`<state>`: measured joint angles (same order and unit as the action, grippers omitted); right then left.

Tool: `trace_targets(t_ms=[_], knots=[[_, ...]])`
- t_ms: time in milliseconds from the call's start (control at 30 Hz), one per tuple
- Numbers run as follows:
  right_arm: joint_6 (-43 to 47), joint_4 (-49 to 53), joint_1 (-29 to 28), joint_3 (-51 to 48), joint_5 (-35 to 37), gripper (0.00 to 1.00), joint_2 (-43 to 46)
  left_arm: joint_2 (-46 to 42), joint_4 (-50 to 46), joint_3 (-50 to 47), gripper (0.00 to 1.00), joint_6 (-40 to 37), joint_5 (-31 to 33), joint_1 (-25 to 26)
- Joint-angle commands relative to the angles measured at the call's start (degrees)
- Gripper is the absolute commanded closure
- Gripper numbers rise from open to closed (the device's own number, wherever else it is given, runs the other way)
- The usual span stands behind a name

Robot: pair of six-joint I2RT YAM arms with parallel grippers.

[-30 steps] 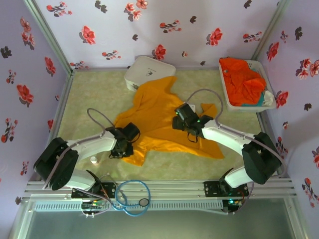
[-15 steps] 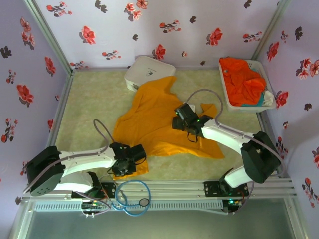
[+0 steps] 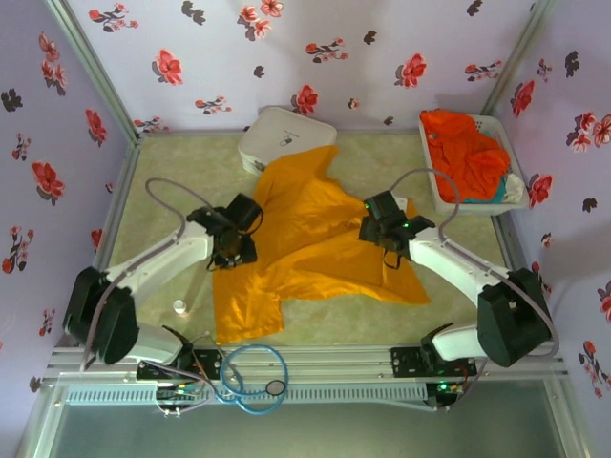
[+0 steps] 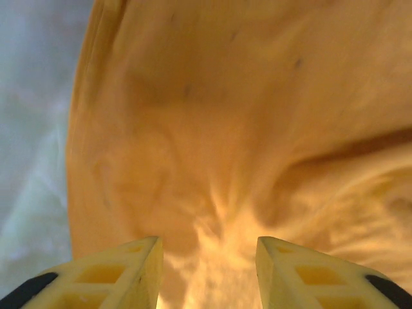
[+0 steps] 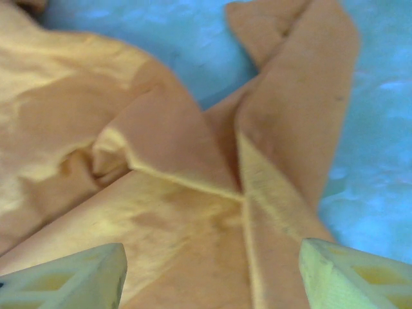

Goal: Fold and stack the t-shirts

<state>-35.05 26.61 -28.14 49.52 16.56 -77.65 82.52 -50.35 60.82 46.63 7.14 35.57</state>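
Observation:
A golden yellow-orange t-shirt lies crumpled and partly spread in the middle of the table. Its lower left corner reaches toward the front edge. My left gripper hovers over the shirt's left edge, and in the left wrist view the gripper is open, with blurred cloth below the gap and nothing pinched. My right gripper is over the shirt's right sleeve area; in the right wrist view it stands wide open above a seam. A red-orange t-shirt is bunched in the basket.
A white basket sits at the back right. A white rounded case lies at the back, with the shirt's top edge touching it. A small white cylinder stands front left. A blue cable loop lies on the front rail.
My left arm swung from the front edge back to the shirt's left side and its gripper opened, leaving the shirt's corner laid out toward the front. My right gripper shifted right.

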Motion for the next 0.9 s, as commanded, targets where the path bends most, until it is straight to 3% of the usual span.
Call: trace_targets(t_ms=[0, 233, 467, 667, 767, 833, 867], knots=[[1.24, 4.65, 3.9, -1.18, 0.88, 0.29, 1.47, 6.7, 3.07, 6.18, 0.55, -13.33, 1.57, -2.2], [4.27, 5.62, 10.13, -2.79, -3.47, 0.23, 1.26, 23.15, 7.32, 19.15, 0.52, -23.7, -0.6, -2.96], [6.06, 2.03, 12.15, -2.47, -10.59, 0.26, -6.53, 32.2, 11.19, 22.49, 0.52, -25.87, -3.06, -5.93], [4.49, -1.96, 14.82, -4.27, -13.19, 0.44, -9.49, 29.58, 13.95, 12.7, 0.55, -20.92, -2.13, -11.12], [4.25, -1.93, 15.26, -4.34, -13.03, 0.68, -10.24, 27.58, 14.26, 8.92, 0.56, -20.48, -0.67, -12.25], [3.25, -1.48, 15.74, -4.84, -11.64, 0.9, -9.56, 26.94, 12.73, 7.5, 0.56, -19.87, 1.0, -12.66], [2.84, -1.36, 16.09, -5.3, -11.27, 0.95, -8.99, 26.53, 12.34, 6.59, 0.56, -19.3, 1.61, -12.88]])
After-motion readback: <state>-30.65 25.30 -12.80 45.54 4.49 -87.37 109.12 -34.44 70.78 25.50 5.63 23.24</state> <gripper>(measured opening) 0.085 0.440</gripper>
